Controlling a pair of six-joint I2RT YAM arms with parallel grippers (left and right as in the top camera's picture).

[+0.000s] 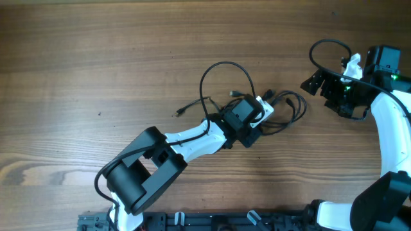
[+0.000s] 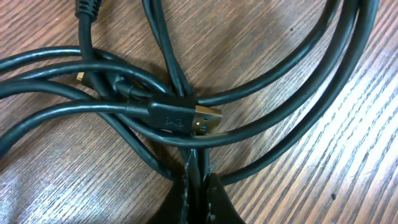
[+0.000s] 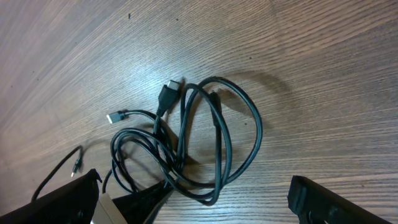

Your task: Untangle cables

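Observation:
A tangle of dark cables [image 1: 287,110] lies at the table's middle right, with one big loop [image 1: 218,67] and a loose plug end [image 1: 182,111] trailing left. My left gripper [image 1: 265,108] sits low on the tangle. In the left wrist view its fingers [image 2: 200,186] are shut on one cable strand, just below a gold-tipped USB plug [image 2: 198,119] wedged among crossing strands. My right gripper [image 1: 316,83] hovers open to the right of the tangle. In the right wrist view the coiled cables [image 3: 217,134] lie between and beyond its spread fingers [image 3: 196,199].
Wooden table [image 1: 96,58] all around. The left arm's white and black links [image 1: 192,138] run from the front left to the tangle. The right arm's own black wire [image 1: 324,46] loops above its wrist at the far right.

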